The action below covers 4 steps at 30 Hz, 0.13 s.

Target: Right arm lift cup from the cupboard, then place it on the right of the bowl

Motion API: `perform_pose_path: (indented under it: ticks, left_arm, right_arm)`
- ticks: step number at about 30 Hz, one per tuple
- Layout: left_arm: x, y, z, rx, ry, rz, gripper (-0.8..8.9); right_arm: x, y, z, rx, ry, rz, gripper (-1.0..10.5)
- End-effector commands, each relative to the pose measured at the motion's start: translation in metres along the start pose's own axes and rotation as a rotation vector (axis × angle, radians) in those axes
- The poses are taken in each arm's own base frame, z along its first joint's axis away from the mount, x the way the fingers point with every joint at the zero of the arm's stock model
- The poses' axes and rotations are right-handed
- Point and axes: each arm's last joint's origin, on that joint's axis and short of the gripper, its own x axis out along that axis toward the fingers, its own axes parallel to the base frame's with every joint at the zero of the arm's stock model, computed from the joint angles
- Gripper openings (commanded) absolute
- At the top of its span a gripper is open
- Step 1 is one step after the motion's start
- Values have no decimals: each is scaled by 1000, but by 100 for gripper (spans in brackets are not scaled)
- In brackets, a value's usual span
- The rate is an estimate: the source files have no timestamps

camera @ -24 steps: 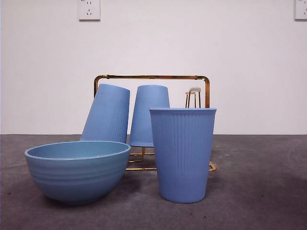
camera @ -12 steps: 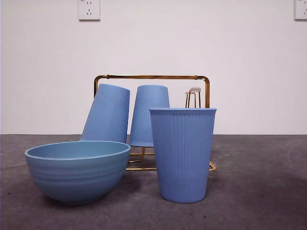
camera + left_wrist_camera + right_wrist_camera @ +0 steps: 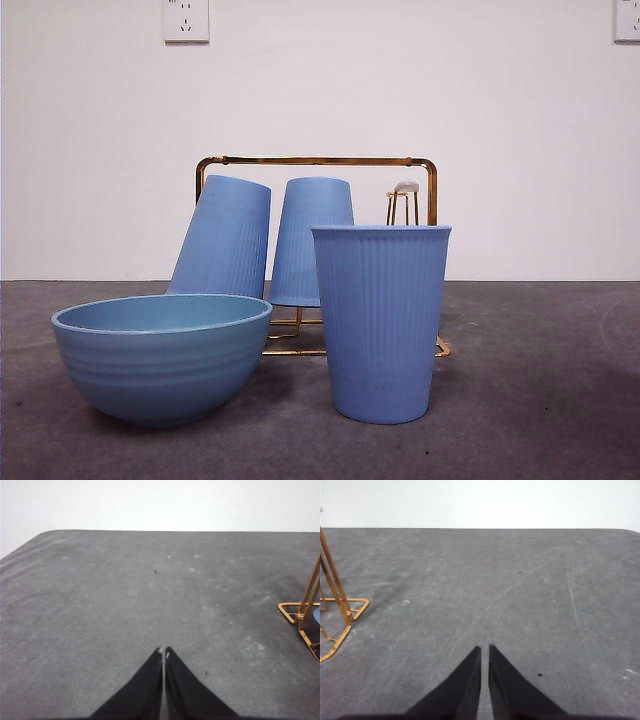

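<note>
A tall ribbed blue cup [image 3: 381, 320] stands upright on the table just right of the wide blue bowl [image 3: 162, 355] in the front view. Behind them the gold wire cupboard [image 3: 318, 161] carries two more blue cups upside down, one tilted [image 3: 225, 238] and one straight [image 3: 312, 240]. My right gripper [image 3: 484, 649] is shut with nothing in it, low over bare grey table, with the cupboard's base [image 3: 339, 611] off to one side. My left gripper [image 3: 164, 651] is shut too, empty, near the cupboard's other foot [image 3: 302, 617]. Neither gripper shows in the front view.
A free peg with a white tip [image 3: 405, 189] stands at the cupboard's right end. Grey table [image 3: 540, 400] stretches to the right of the cup. A white wall with sockets [image 3: 186, 20] is behind.
</note>
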Motion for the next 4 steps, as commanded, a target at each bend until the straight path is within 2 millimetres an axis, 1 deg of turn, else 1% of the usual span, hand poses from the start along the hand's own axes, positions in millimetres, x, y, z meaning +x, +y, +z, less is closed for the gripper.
perform_pose_path:
  ticks: [1,4]
  left_arm:
    - [2,0,-7,14,24,-2,6]
    - [2,0,-7,14,24,-2,6]
  right_arm:
    - [0,0,0,-10,-8,-3,24]
    - [0,0,0,-10,-8,-3,24]
